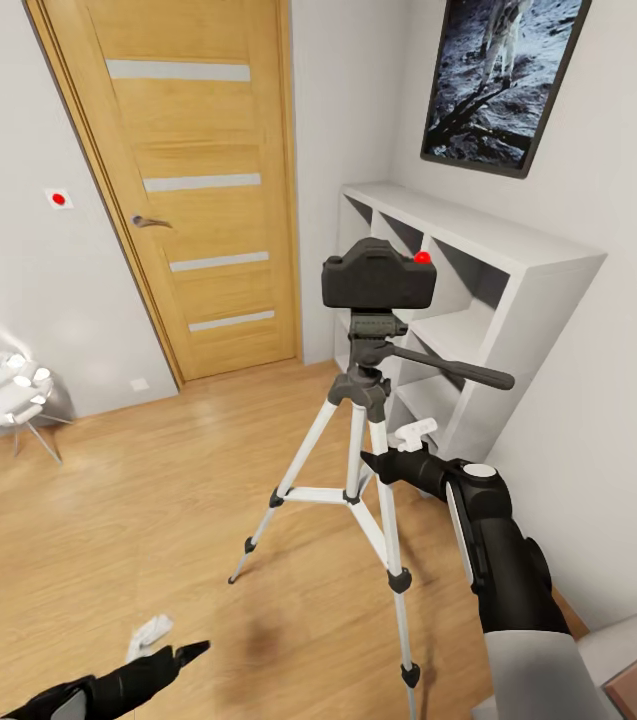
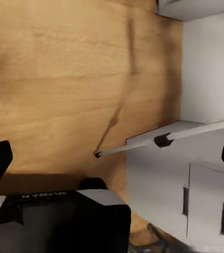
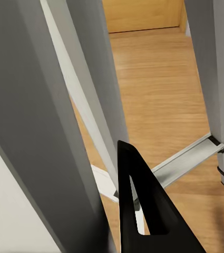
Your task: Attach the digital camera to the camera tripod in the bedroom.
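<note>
Digital camera (image 1: 378,273) seated on camera tripod (image 1: 362,470) head.
Right gripper (image 1: 383,462) beside tripod legs, holding nothing, opening unclear. Left gripper (image 1: 180,655) low over floor, partly cropped; aperture indeterminate.

Looks like a home room: wooden door (image 1: 198,180), plank floor (image 1: 138,520), white cube shelf (image 1: 478,310), framed photo (image 1: 503,75).

The black right gripper (image 1: 383,462) reaches forward at mid height; the black left gripper (image 1: 183,655) hangs low, jaws parted.
</note>
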Tool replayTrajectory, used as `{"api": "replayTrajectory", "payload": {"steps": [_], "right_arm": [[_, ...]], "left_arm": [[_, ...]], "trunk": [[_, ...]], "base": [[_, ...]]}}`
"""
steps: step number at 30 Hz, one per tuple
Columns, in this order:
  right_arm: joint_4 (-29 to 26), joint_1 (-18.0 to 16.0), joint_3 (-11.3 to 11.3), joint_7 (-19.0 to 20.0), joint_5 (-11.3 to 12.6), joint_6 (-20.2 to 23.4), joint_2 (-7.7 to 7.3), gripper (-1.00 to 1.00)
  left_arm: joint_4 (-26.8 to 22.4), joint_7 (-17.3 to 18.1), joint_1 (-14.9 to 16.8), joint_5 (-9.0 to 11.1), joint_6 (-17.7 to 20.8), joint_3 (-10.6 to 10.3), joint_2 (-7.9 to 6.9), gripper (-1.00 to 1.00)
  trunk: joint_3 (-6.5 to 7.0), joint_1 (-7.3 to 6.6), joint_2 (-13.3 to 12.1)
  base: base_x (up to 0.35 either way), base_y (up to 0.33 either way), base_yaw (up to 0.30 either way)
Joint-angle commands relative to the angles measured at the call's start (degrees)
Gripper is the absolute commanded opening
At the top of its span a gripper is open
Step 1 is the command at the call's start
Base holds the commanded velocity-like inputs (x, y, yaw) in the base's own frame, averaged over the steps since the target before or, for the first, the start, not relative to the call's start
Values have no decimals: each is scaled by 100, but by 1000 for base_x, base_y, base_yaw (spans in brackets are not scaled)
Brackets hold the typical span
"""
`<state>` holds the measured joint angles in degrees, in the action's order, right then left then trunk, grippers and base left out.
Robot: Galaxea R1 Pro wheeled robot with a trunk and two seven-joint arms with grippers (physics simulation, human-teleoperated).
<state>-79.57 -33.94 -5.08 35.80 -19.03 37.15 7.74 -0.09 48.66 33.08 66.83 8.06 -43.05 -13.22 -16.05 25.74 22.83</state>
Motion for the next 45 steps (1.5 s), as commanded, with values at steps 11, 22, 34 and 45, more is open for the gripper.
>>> {"api": "replayTrajectory", "payload": {"steps": [11,22,34,45], "right_arm": [[424,-7,-25,53,-339,74,6,-100],[423,-7,-36,57,-333,91,0,-100],[419,-6,-35,59,-330,104,1,-100],[416,-7,-40,56,-335,111,1,100]], "left_arm": [[-5,-3590,-780,209,-665,17,354,100],[-1,-6040,-1433,228,-801,28,1160,100],[0,-6190,-1934,249,-1095,36,1136,100],[8,-6199,-1958,675,-1429,41,1130,100]], "trunk": [[-10,5,9],[-10,5,9],[-10,5,9],[-10,5,9]], "base": [[0,0,0],[0,0,0],[0,0,0],[0,0,0]]}}
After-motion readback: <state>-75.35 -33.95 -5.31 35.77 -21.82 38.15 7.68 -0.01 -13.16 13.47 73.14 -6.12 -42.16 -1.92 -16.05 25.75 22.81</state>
